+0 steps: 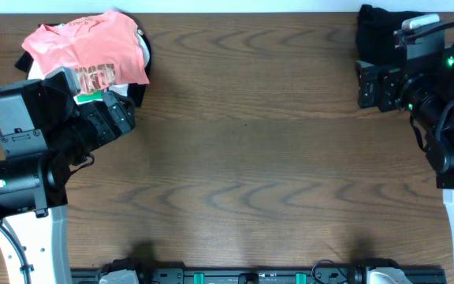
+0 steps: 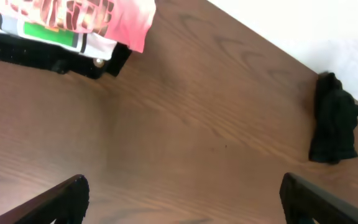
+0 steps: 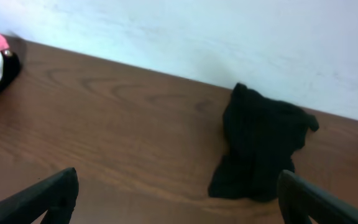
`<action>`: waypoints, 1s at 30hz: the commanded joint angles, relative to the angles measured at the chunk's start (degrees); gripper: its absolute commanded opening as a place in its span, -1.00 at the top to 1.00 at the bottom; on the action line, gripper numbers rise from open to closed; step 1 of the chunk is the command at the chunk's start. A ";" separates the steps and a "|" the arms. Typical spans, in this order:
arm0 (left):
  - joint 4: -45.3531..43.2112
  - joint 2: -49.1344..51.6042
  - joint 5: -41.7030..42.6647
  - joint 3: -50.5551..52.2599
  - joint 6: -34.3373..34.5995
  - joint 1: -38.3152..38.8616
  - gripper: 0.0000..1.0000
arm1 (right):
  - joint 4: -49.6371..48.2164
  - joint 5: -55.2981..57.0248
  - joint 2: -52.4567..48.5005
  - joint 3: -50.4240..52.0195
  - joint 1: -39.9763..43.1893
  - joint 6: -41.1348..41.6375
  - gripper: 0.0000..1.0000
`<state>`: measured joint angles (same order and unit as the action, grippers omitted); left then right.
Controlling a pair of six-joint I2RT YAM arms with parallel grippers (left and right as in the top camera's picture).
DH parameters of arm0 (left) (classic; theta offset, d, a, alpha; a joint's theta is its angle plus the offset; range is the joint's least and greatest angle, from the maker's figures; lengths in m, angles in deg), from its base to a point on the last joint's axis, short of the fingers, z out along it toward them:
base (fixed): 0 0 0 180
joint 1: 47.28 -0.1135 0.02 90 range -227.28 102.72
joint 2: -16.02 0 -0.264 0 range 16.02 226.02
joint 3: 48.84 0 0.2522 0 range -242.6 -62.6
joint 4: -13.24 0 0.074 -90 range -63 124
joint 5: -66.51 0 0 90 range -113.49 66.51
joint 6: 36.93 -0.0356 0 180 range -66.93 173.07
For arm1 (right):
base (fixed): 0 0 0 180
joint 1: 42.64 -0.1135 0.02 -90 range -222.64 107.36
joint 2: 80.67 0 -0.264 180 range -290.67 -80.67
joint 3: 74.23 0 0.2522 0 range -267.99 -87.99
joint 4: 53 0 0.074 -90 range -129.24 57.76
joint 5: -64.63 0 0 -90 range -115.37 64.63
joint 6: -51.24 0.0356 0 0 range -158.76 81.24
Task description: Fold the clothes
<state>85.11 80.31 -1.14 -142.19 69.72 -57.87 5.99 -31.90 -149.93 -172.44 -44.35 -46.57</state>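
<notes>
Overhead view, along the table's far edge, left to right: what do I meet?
Salmon-pink T-shirt → bare stretch of wooden table → crumpled black garment.

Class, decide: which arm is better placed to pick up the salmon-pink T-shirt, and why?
Left, most likely. The left gripper, open, sits right beside the salmon-pink T-shirt; the right gripper, also open, is across the table by a black garment.
</notes>
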 commanded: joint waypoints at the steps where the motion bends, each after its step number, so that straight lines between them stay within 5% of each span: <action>1: 1.62 0.00 0.04 -0.15 -1.49 0.04 -0.96 | 1.84 0.52 0.24 -0.72 -0.59 -0.61 -0.98; 12: -1.84 -0.90 -6.08 3.48 -9.16 1.90 -0.96 | 10.38 0.52 0.24 -0.72 -0.59 -0.61 -0.98; 23: -41.83 -26.08 -6.29 36.57 -8.66 4.17 -0.95 | 14.47 0.52 0.24 -0.72 -0.59 -0.61 -0.98; 30: -56.96 -41.29 -6.34 54.49 -8.66 5.53 -0.96 | 14.58 0.52 0.24 -0.72 -0.59 -0.61 -0.98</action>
<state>30.38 42.63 -7.18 -92.64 61.78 -52.63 20.42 -31.75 -149.93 -172.50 -44.35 -46.61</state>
